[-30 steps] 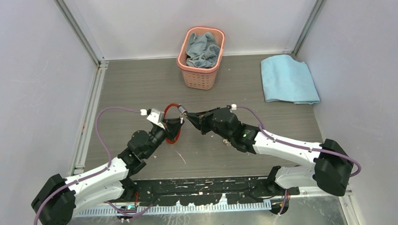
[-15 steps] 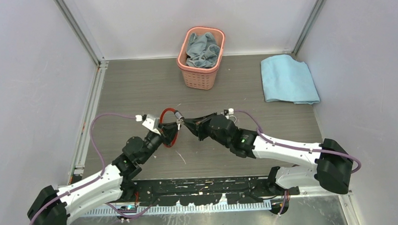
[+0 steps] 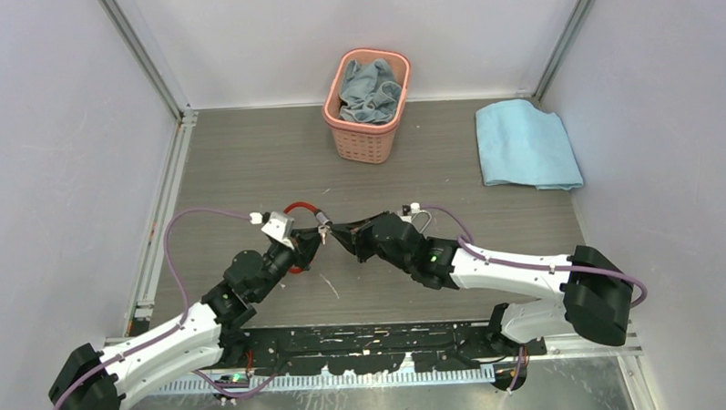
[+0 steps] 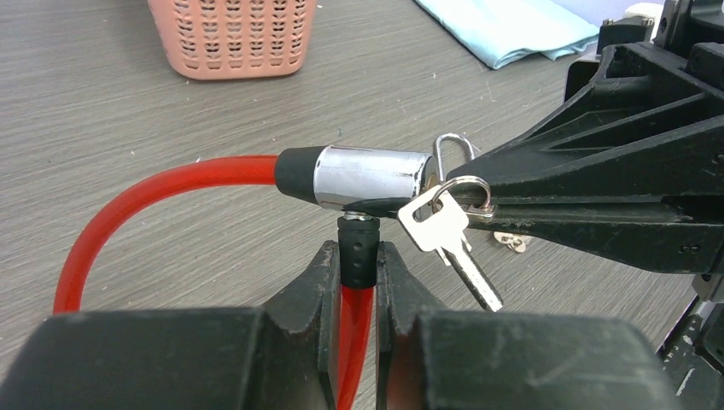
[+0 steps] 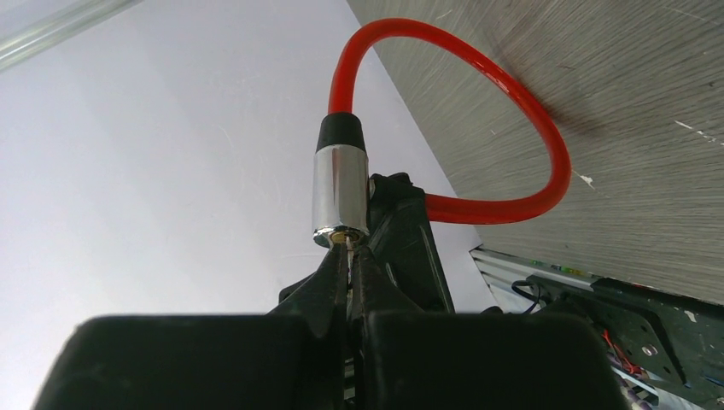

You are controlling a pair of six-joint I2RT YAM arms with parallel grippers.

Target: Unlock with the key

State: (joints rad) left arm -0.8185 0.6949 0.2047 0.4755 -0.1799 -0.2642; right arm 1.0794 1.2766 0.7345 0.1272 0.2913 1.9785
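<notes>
The left gripper (image 4: 359, 256) is clamped on the black neck of the red cable lock (image 4: 367, 177), left of the table's (image 3: 248, 154) middle. The right gripper (image 5: 351, 260) pinches the key (image 5: 349, 243), apparently seated in the chrome barrel. A spare key dangles beside it.

A grey wood-grain tabletop (image 3: 248, 154) is enclosed on three sides by plain pale lilac walls (image 3: 65, 133) and is lit evenly. Silver frame posts (image 3: 143, 53) are seen rising at both far corners, and a metal rail (image 3: 164, 212) is run along the left edge. At the middle of the far edge a pink perforated basket (image 3: 332, 87) is set, filled with a crumpled grey-blue cloth (image 3: 371, 88). A folded light blue towel (image 3: 526, 145) is laid near the far right corner. A black mounting plate (image 3: 373, 337) is fixed along the near edge.
</notes>
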